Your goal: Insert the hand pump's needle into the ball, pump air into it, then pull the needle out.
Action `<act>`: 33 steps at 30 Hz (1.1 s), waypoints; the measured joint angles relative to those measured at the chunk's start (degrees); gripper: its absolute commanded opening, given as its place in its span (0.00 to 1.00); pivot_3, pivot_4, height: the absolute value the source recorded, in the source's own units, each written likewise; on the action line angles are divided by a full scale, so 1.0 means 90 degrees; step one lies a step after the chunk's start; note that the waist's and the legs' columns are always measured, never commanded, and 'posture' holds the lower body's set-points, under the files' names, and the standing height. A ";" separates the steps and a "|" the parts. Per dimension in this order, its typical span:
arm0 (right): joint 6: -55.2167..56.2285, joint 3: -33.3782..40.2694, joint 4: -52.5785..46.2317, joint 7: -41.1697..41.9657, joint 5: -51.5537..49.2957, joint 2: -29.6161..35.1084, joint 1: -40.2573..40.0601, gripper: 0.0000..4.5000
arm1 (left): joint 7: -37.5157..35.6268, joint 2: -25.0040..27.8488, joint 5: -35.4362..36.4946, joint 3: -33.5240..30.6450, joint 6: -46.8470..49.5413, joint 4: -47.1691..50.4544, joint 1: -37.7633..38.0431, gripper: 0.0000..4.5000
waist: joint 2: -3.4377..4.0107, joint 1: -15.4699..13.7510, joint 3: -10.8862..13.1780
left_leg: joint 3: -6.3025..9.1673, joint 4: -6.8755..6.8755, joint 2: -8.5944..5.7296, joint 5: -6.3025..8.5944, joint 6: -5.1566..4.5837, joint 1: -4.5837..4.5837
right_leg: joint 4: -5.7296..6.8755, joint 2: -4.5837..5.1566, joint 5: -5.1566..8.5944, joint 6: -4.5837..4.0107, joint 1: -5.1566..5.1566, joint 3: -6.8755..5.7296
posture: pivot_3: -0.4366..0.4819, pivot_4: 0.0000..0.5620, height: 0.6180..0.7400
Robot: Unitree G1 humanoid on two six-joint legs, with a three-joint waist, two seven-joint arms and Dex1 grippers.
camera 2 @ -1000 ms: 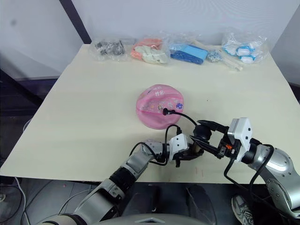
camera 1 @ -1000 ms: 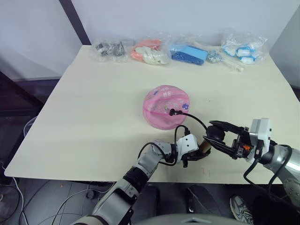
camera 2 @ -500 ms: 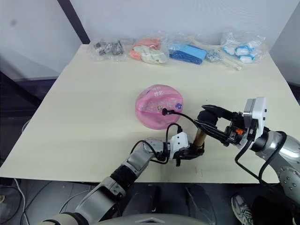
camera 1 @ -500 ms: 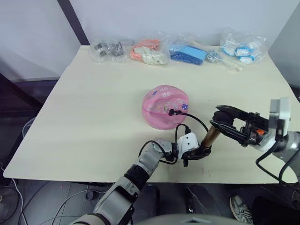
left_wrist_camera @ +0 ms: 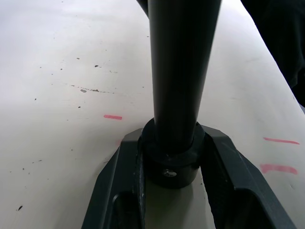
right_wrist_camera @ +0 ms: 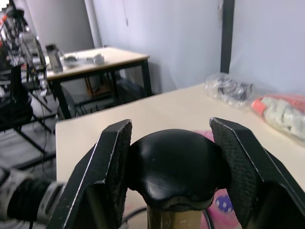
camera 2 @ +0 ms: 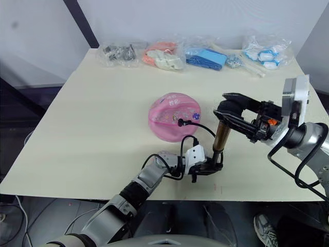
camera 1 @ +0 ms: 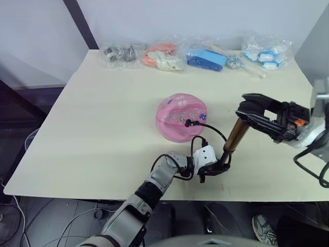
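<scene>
The pink ball (camera 1: 180, 116) lies partly flattened at the table's middle. A black fitting of the needle (camera 1: 188, 123) sits at the valve on the ball's near side; the pin itself is hidden. From there the thin black hose (camera 1: 213, 131) loops to the hand pump (camera 1: 232, 136), which stands nearly upright by the front edge. My left gripper (camera 1: 218, 167) is shut on the pump's black base cap (left_wrist_camera: 171, 164), which rests on the table. High above it my right gripper (camera 1: 247, 108) is shut on the black handle (right_wrist_camera: 176, 162).
Several clear bags of small parts line the far edge: grey metal pieces (camera 1: 119, 53), pink-white items (camera 1: 163, 57), blue items (camera 1: 206, 57), white-blue items (camera 1: 266, 52). The table's front edge (camera 1: 154, 198) runs just in front of the pump's base.
My right gripper has risen up and to the right with the handle, drawing the pump out long, so much more bronze tube shows. The left gripper stayed at the base.
</scene>
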State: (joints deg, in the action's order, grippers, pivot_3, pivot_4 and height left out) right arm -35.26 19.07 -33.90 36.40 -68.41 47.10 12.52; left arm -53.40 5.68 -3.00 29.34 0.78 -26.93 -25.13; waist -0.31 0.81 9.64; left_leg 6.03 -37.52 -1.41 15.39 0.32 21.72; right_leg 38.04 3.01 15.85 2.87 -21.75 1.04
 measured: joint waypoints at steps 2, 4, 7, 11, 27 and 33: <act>-0.0089 0.0066 0.0072 -0.0186 -0.0240 0.0076 0.0250 0.51 | -0.0004 -0.0005 0.0004 -0.0004 -0.0001 -0.0014 -0.0008 0.24 | 0.0000 -0.0005 0.0000 | 0.0000 0.0000 0.0000 0.0000 0.0000 0.0000 | 0.0001 0.0001 0.0000 0.0000 0.0000 -0.0001 | 0.48 0.27 1.00; -0.0126 0.0181 0.0069 -0.0204 -0.0338 0.0184 0.0282 0.51 | -0.0009 -0.0008 0.0009 -0.0005 -0.0002 -0.0018 -0.0007 0.24 | -0.0001 -0.0012 0.0000 | -0.0001 0.0000 0.0000 0.0000 0.0000 0.0002 | 0.0000 0.0000 0.0000 0.0000 0.0000 -0.0008 | 0.48 0.27 1.00; -0.0202 0.0225 0.0070 -0.0253 -0.0432 0.0238 0.0284 0.51 | -0.0015 -0.0008 0.0010 -0.0010 -0.0004 -0.0027 -0.0014 0.24 | -0.0001 -0.0005 -0.0001 | -0.0001 0.0000 0.0001 0.0000 0.0000 0.0001 | 0.0000 0.0001 0.0000 0.0000 0.0000 -0.0003 | 0.48 0.27 1.00; -0.0260 0.0232 0.0077 -0.0328 -0.0508 0.0346 0.0323 0.51 | -0.0014 -0.0027 0.0031 -0.0014 -0.0007 -0.0070 -0.0032 0.24 | -0.0001 -0.0010 -0.0001 | -0.0001 0.0000 0.0000 0.0000 -0.0001 0.0001 | 0.0000 0.0002 0.0000 0.0000 0.0000 -0.0003 | 0.48 0.27 1.00; -0.0504 0.0628 -0.0001 -0.0237 -0.0938 0.0544 -0.0054 0.51 | -0.0002 -0.0038 0.0036 0.0000 -0.0179 -0.0238 -0.0076 0.24 | -0.0008 -0.0024 -0.0007 | -0.0002 0.0000 0.0000 0.0000 -0.0001 0.0000 | -0.0001 0.0002 0.0000 0.0000 0.0005 -0.0008 | 0.48 0.27 1.00; -0.0308 0.0493 -0.0253 -0.0092 -0.0466 0.0322 -0.0474 0.51 | 0.0004 -0.0043 0.0027 0.0002 -0.0204 -0.0337 -0.0113 0.24 | -0.0036 -0.0022 -0.0031 | -0.0001 -0.0001 0.0001 0.0000 -0.0001 -0.0011 | 0.0000 0.0001 0.0000 0.0001 0.0017 -0.0009 | 0.48 0.27 1.00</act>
State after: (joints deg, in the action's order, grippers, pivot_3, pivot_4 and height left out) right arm -38.03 23.51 -36.18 35.57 -72.61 50.00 8.25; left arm -53.36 5.29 -2.76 29.35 -1.06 -29.96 -26.15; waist -0.64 0.61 9.36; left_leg 6.01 -37.53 -1.40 15.39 0.31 21.62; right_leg 38.04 3.02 15.85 2.87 -21.60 0.96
